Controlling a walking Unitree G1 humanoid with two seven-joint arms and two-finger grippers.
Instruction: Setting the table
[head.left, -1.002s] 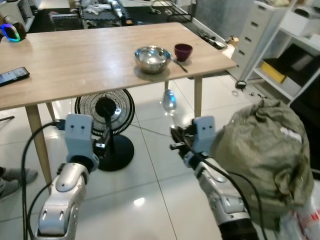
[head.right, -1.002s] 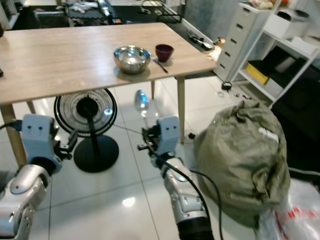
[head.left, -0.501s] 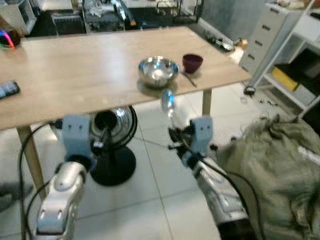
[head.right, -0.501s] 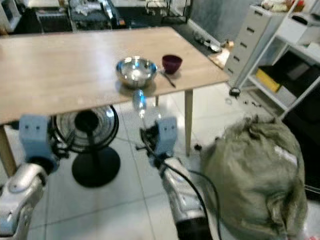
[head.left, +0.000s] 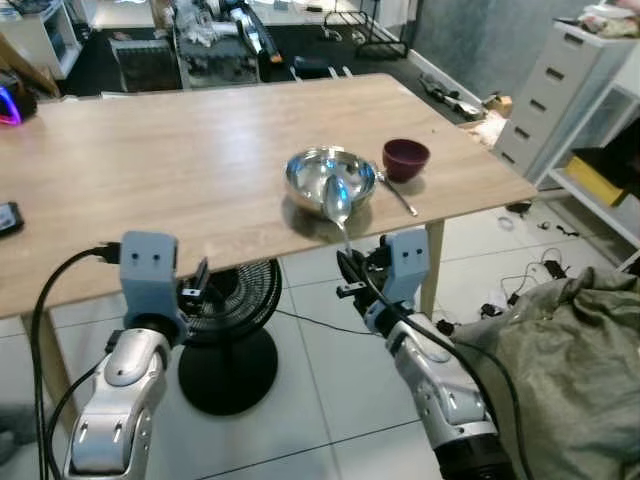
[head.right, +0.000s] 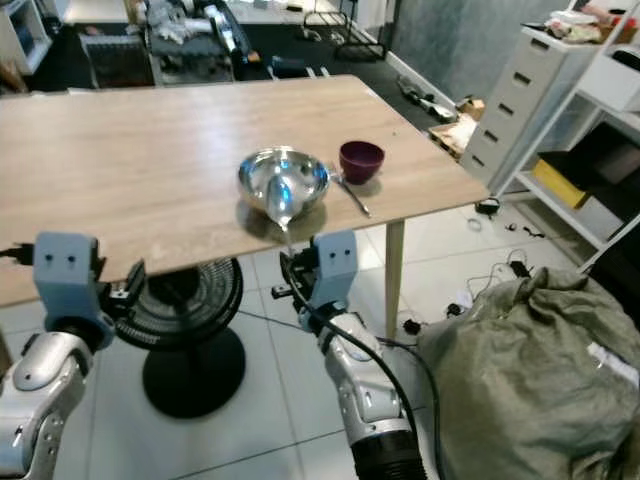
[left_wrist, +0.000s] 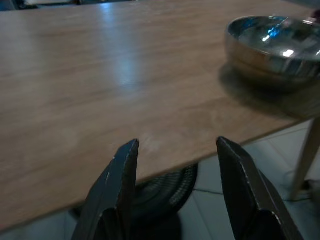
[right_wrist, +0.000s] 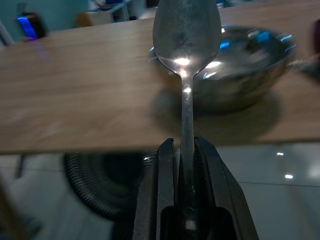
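My right gripper (head.left: 352, 270) is shut on the handle of a metal spoon (head.left: 337, 198) and holds it upright just below the near edge of the wooden table (head.left: 150, 160). In the right wrist view the spoon (right_wrist: 187, 30) rises from the fingers (right_wrist: 164, 170) in front of the steel bowl (right_wrist: 250, 55). That steel bowl (head.left: 330, 176) stands near the table's right front edge, beside a small maroon bowl (head.left: 406, 158) with a utensil (head.left: 398, 196) next to it. My left gripper (head.left: 197, 287) is open and empty below the table edge; its wrist view shows the spread fingers (left_wrist: 120, 175).
A black floor fan (head.left: 232, 320) stands under the table right before me. A bulky green bag (head.left: 570, 350) lies on the floor at the right, with grey drawers (head.left: 560, 80) and shelves behind it. A phone (head.left: 6, 216) lies at the table's left edge.
The whole view has shifted: I have come closer to the table, and the spoon's head now stands in front of the steel bowl. Both grippers keep their hold and pose.
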